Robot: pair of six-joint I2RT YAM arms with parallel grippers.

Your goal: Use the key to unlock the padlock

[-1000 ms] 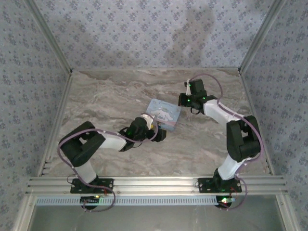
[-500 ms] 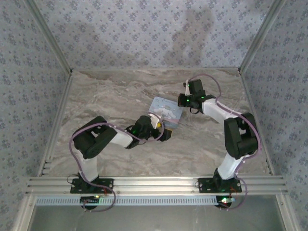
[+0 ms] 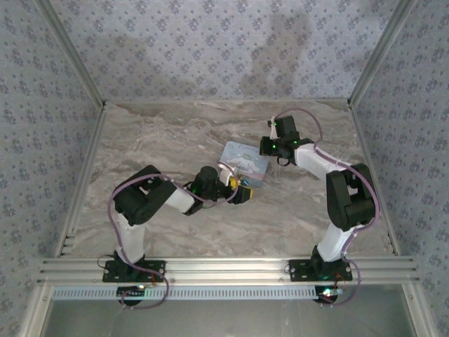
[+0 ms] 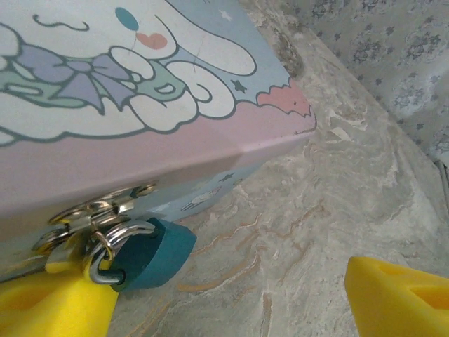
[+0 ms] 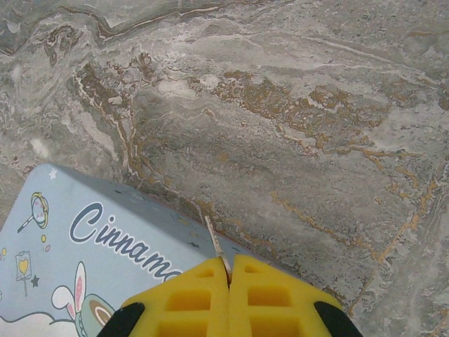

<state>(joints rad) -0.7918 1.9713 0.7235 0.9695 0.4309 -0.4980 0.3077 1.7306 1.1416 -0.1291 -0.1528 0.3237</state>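
Observation:
The padlock (image 4: 151, 253), small and dark teal, hangs by its silver shackle from the hasp on the front of the pale blue cartoon tin (image 4: 161, 105). My left gripper (image 4: 231, 309) is open and low on the table in front of it. One yellow finger (image 4: 49, 309) sits right under the hasp beside the padlock, and the other (image 4: 400, 298) is far off to the right. My right gripper (image 5: 229, 270) is shut on the key (image 5: 214, 242), a thin pale sliver sticking out over the tin's far edge (image 5: 84, 239). Seen from the top, the tin (image 3: 245, 160) lies between the left gripper (image 3: 242, 191) and the right gripper (image 3: 270, 146).
The marble-patterned table top (image 3: 161, 140) is walled on three sides by patterned panels (image 3: 210, 42). Both arms reach toward the middle, and the aluminium rail (image 3: 224, 267) runs along the near edge.
The left arm has swung right and forward, bringing its gripper up to the tin's front by the padlock. The tin has shifted slightly. The right gripper has barely moved.

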